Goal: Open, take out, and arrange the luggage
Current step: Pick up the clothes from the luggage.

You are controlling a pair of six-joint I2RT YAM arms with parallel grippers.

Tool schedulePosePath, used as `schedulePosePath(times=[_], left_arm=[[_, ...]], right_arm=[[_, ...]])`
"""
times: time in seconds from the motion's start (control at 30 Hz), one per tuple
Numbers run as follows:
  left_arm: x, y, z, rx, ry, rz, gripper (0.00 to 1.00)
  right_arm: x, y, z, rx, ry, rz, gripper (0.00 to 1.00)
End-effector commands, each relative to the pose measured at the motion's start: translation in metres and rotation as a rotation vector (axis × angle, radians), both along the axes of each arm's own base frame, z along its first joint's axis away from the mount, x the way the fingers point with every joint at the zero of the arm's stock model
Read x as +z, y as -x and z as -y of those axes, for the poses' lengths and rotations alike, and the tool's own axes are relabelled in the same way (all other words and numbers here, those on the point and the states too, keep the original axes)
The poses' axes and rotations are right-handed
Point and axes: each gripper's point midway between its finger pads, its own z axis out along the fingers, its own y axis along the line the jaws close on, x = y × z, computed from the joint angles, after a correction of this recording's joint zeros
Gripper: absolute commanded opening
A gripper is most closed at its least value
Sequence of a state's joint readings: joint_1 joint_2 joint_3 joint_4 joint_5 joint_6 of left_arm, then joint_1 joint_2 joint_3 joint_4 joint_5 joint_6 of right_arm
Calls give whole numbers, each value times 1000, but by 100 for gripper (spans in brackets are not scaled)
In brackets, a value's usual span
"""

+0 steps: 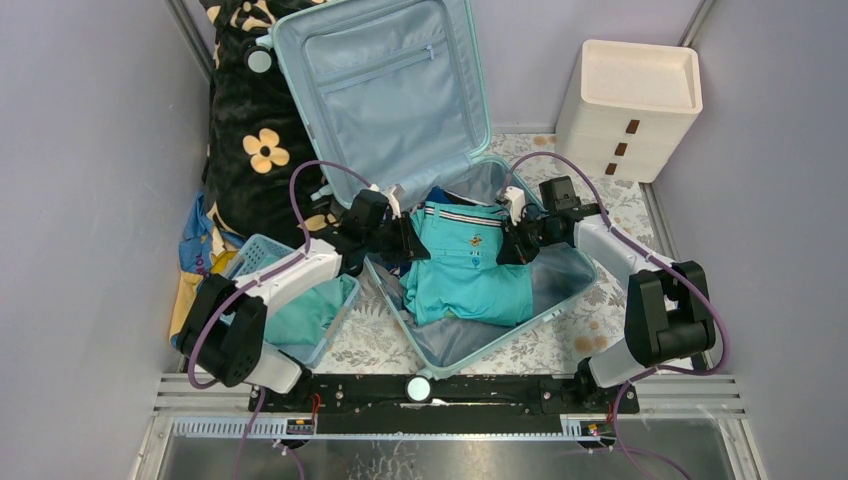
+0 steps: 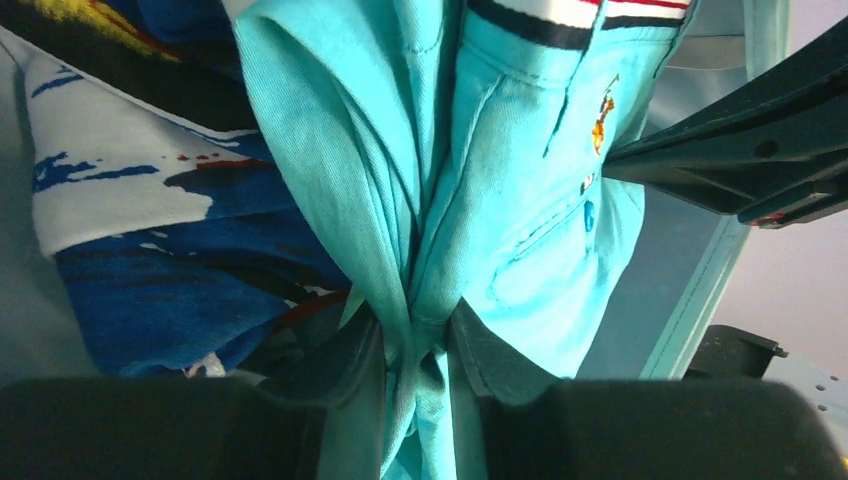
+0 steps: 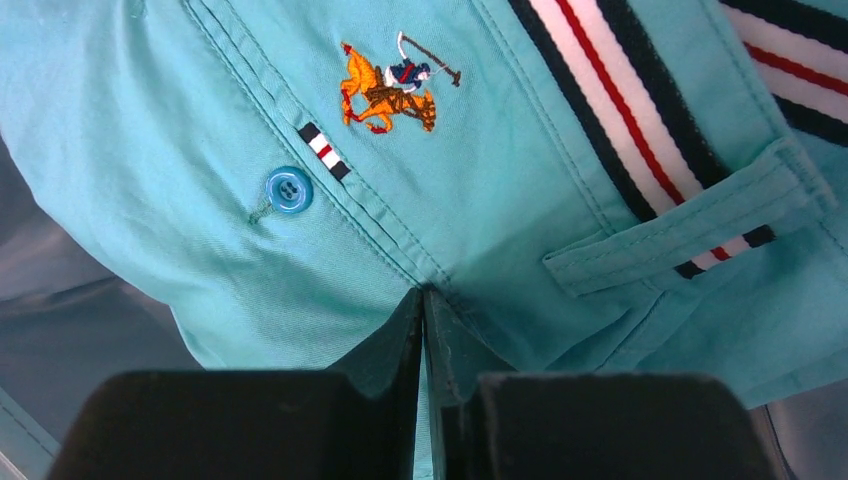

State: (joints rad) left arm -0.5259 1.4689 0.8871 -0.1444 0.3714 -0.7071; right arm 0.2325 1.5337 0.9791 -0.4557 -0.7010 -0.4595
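Rail (image 1: 420, 392) of black metal runs along the near edge of the counter (image 1: 370, 340), which is covered by a floral cloth, and both arms rise from it. Just beyond on the left sits a small blue basket (image 1: 262, 245) with teal cloth in it, and the left arm stretches over it.

The luggage (image 1: 390, 110) lies open in the middle. Its lower shell is flat on the counter, its near corner, with a wheel, is at the rail, and the basket is just beside its left wall. Inside that shell lie teal shorts (image 1: 465, 270) with a striped waistband and a small orange rider emblem. They are spread over a blue-and-white patterned garment (image 2: 150, 260) that shows at their left.

The left fingers (image 2: 370, 355) are clenched on a bunched fold at the shorts' left side. The right fingers (image 3: 400, 345) are pinched tight on the shorts' right edge, near a pocket button and a belt loop. Both pairs of fingers hang inside the lower shell, between its side walls, with the shorts lying between them and the grey-blue lining.

Farther back the lid stands up, its lining and zip pocket facing the arms. A black blanket (image 1: 250, 130) with yellow flowers is piled just behind its left side. A cream drawer unit (image 1: 630, 110) stands at the far right, apart from the shell.
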Motion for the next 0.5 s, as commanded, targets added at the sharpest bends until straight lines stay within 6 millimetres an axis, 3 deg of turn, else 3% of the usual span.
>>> schedulePosePath(times=[0.0, 0.1, 0.2, 0.27, 0.33, 0.47], left_arm=[[41, -8, 12, 2, 65, 77, 28], [48, -7, 21, -10, 109, 60, 30], [50, -6, 31, -33, 145, 48, 51], [41, -6, 33, -45, 136, 27, 54], [38, -8, 34, -39, 127, 19, 49], [43, -14, 25, -5, 15, 56, 17]], right_arm=[[-38, -8, 45, -56, 225, -2, 11], [-32, -6, 40, -36, 194, 4, 11], [-27, -3, 34, -11, 155, 5, 12], [-24, -1, 31, 1, 133, 1, 13], [-22, 0, 29, 8, 122, -1, 13], [-17, 0, 27, 13, 109, 9, 13]])
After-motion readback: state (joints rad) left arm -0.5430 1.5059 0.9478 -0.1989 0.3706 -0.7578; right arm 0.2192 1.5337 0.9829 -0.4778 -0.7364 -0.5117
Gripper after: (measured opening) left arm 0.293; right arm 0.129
